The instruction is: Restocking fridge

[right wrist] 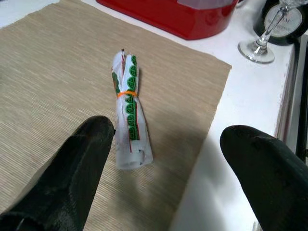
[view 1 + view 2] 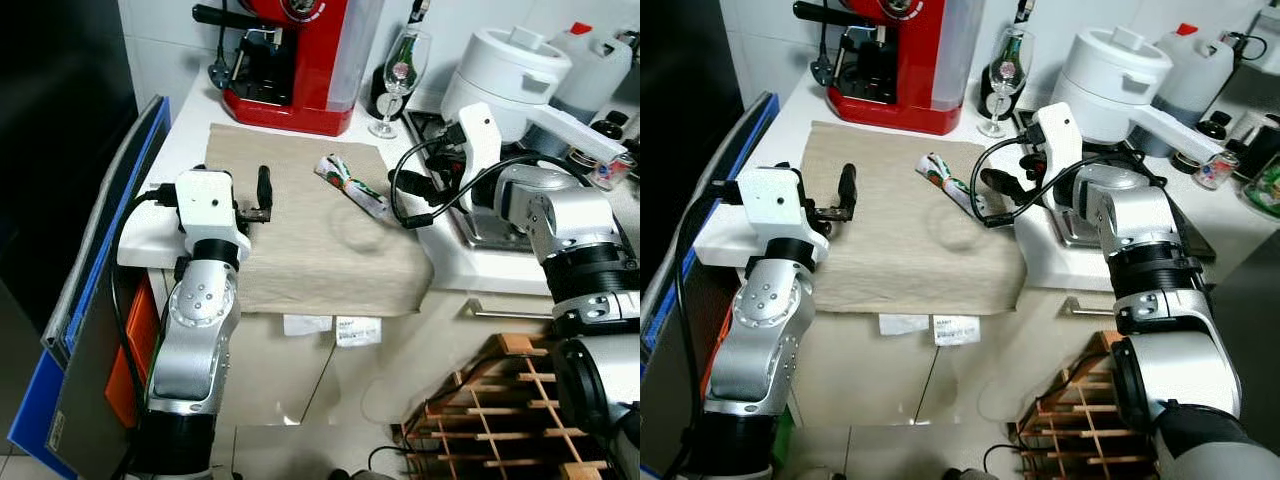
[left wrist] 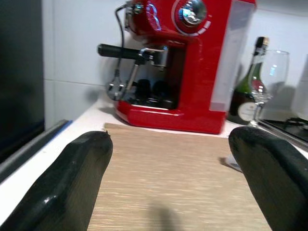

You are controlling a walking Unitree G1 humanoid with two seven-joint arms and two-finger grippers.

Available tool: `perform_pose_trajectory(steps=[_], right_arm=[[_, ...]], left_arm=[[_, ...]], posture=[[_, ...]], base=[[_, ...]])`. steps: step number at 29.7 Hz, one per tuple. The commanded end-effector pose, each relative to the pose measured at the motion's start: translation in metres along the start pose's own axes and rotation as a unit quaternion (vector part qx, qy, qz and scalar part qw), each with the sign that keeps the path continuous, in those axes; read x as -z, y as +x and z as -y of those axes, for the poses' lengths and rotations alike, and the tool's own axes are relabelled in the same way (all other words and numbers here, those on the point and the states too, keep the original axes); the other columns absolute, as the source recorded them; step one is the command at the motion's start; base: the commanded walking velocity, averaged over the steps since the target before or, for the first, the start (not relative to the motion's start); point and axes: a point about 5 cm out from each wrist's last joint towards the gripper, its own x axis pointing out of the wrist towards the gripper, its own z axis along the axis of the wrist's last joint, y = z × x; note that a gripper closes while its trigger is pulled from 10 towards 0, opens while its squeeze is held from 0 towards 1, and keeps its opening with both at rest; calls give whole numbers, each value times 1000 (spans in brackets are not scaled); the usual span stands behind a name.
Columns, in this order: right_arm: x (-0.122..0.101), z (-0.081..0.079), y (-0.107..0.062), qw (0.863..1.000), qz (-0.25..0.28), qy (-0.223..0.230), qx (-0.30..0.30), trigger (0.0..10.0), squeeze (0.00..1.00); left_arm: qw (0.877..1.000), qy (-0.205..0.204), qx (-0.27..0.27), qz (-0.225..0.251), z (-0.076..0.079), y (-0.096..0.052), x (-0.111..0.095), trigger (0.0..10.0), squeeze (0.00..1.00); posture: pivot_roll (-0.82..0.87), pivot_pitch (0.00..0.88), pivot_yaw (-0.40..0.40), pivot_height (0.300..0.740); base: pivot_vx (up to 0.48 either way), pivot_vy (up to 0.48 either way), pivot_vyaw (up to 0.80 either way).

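Note:
A rolled white packet [image 2: 350,186] printed in green and red, bound by an orange rubber band, lies on a beige placemat [image 2: 310,255] on the white counter. My right gripper [image 2: 1008,180] hovers open just right of the packet; in the right wrist view the packet [image 1: 128,113] lies ahead of the spread fingers, nearer one of them, untouched. Over the mat's left side my left gripper [image 2: 258,200] is open with nothing between its fingers [image 3: 86,163].
A red coffee machine [image 2: 300,60], a wine glass [image 2: 400,70] and a dark bottle [image 3: 250,91] stand behind the mat. A white cooker [image 2: 510,70] and hob are at the right. Blue boards [image 2: 100,260] lean against the counter's left side beside a tall dark surface [image 2: 50,100]. A wooden rack [image 2: 500,400] stands on the floor.

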Motion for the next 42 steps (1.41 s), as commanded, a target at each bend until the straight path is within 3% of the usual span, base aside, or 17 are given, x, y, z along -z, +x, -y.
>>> perform_pose_trajectory(steps=[1,6,13,20,27,28,29,34,42], right_arm=[[-9,1,-1,1000,12,-9,0,10000,0],[-4,-1,7,1000,5,-4,-4,10000,0],[2,-15,24,1000,-1,-6,-18,10000,0],[10,-19,32,999,-4,-44,-5,10000,0],[14,-16,35,997,-4,-67,28,10000,0],[15,-16,35,998,-2,-57,31,8510,0],[15,-16,36,998,-1,-51,34,0,0],[26,-27,43,1000,-8,-16,10,0,0],[28,-32,45,1000,-2,-3,-2,0,0]], left_arm=[[1000,2,10,8,5,0,-6,10000,0],[1000,2,2,5,2,-6,-6,10000,0],[1000,21,21,-9,0,-29,-3,10000,0],[999,40,21,-15,-7,-53,-11,10000,0],[998,47,21,-29,-11,-62,-13,10000,0],[998,47,22,-32,-11,-63,-14,10000,0],[998,47,23,-35,-11,-64,-14,10000,0],[998,41,30,-46,-9,-62,-11,10000,0],[997,34,40,-49,-2,-57,-9,10000,0]], posture=[[29,0,-159,740],[57,0,-173,740],[111,19,-186,740],[150,111,-177,740],[146,155,-164,740],[137,164,-162,740],[137,164,-162,740],[107,178,-162,740],[73,145,-153,740]], base=[[0,0,0],[0,0,0],[0,0,0],[0,0,0],[0,0,0],[0,0,0],[0,0,0],[0,0,0],[0,0,0]])
